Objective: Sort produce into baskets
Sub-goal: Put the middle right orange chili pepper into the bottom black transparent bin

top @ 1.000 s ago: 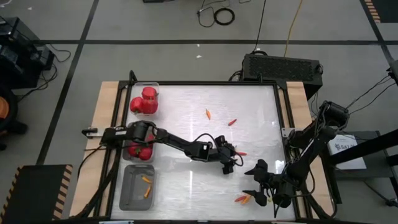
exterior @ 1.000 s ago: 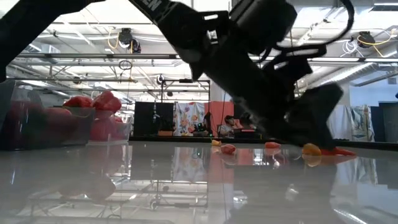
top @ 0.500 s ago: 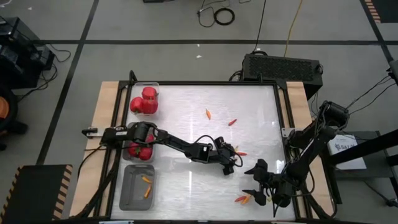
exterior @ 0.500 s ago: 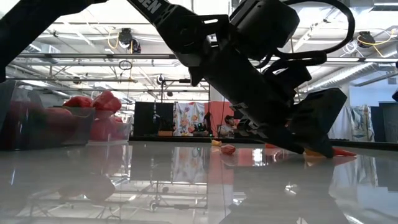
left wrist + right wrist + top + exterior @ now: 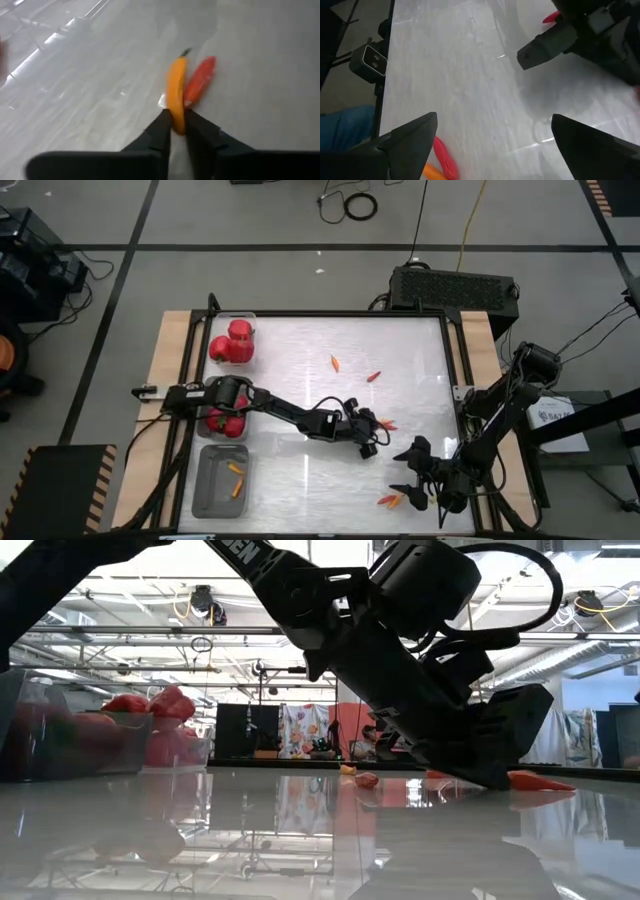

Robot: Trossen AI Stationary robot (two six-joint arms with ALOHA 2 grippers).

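Item: my left gripper (image 5: 178, 131), low over mid-table, fingers (image 5: 161, 134) pinched on an orange chili (image 5: 176, 92) that lies touching a red chili (image 5: 199, 81). Item: my right gripper (image 5: 413, 471), fingers spread wide and holding nothing, near the table's front right edge beside two more chilies (image 5: 390, 500). Stock: red peppers (image 5: 231, 342) in the far basket (image 5: 222, 319), two chilies in the near basket (image 5: 205, 488).
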